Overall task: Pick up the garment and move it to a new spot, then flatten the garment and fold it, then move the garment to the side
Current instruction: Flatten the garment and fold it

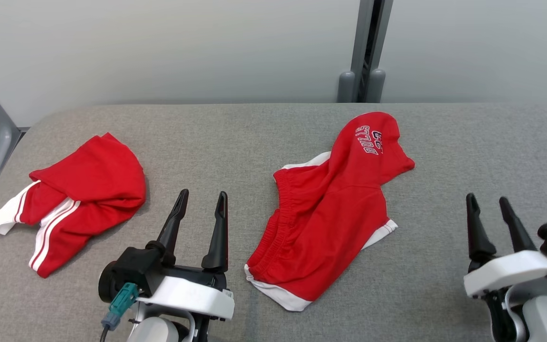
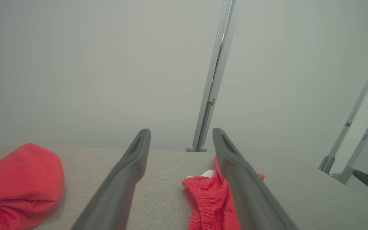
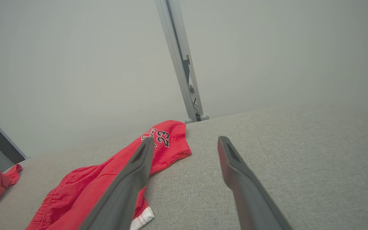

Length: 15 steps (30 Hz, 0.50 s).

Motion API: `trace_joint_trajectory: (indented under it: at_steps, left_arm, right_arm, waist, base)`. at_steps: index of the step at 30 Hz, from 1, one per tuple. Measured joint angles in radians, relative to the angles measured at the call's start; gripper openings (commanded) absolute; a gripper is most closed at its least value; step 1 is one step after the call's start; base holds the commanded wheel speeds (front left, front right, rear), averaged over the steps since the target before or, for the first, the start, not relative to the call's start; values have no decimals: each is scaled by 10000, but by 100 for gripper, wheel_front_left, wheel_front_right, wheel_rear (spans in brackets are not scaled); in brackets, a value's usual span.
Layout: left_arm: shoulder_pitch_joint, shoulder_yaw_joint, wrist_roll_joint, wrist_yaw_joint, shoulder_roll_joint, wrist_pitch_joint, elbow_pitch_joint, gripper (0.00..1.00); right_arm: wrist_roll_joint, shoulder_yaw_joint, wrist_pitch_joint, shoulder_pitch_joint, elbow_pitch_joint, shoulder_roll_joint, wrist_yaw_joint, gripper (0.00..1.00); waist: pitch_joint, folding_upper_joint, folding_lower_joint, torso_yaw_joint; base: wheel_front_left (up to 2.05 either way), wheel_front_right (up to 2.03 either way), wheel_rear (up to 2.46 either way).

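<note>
Grey table (image 1: 254,137) holds shorts (image 1: 330,213), lettering (image 1: 369,139) partly hidden; left pincer (image 1: 203,193), right pincer (image 1: 486,197) wide, empty.

Counted by kind

Two red garments with white trim: the middle garment (image 1: 330,209) and the left garment (image 1: 83,194). One grey table (image 1: 254,133). Two grippers, the left gripper (image 1: 203,194) and the right gripper (image 1: 487,199), with two dark fingers (image 1: 171,228) each. Several grey posts (image 1: 366,47)

Grey table (image 1: 254,137) — red shorts (image 1: 330,213); red garment (image 1: 88,194).
</note>
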State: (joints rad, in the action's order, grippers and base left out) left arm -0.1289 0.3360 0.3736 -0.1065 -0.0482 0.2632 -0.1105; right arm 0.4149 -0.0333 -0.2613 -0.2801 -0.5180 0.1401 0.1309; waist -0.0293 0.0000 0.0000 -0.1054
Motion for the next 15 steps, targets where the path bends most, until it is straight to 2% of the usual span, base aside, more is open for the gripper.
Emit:
trace_joint_trajectory:
  at_steps: [5,12,15]
  left_arm:
    - [-1,155,-44,44,-2,0,-25,100]
    - [-208,328,-163,102,-2,0,-67,100]
    - [-277,330,-192,104,0,0,-65,100]
  right_arm:
    - [-111,161,522,618,464,-491,0,100]
    - [-1258,451,1781,609,-403,-786,0,100]
    - [-1469,575,1906,291,-667,-826,0,100]
  waist:
    - [-113,0,0,-187]
    - [-552,0,0,-704]
    - [-771,0,0,-916]
  base:
    - [0,0,0]
    - [0,0,0]
    - [0,0,0]
